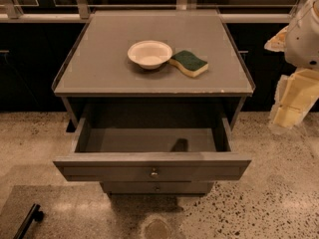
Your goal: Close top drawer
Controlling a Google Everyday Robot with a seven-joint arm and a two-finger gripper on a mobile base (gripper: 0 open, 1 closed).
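Observation:
The top drawer [99, 169] of a grey cabinet is pulled far out toward me. Its wide flat front carries a small round metal knob [154, 172] at the centre. The inside of the drawer [144, 139] looks empty. My gripper [290, 106] hangs at the right edge of the view, beside the cabinet's right side. It is above the floor and apart from the drawer, behind and to the right of its front.
A white bowl [149, 54] and a green-and-yellow sponge [189, 62] lie on the cabinet top [99, 63]. A narrower drawer front [157, 187] shows below the open one. A black handle-like object [27, 220] lies at the bottom left. The floor is speckled stone [269, 193].

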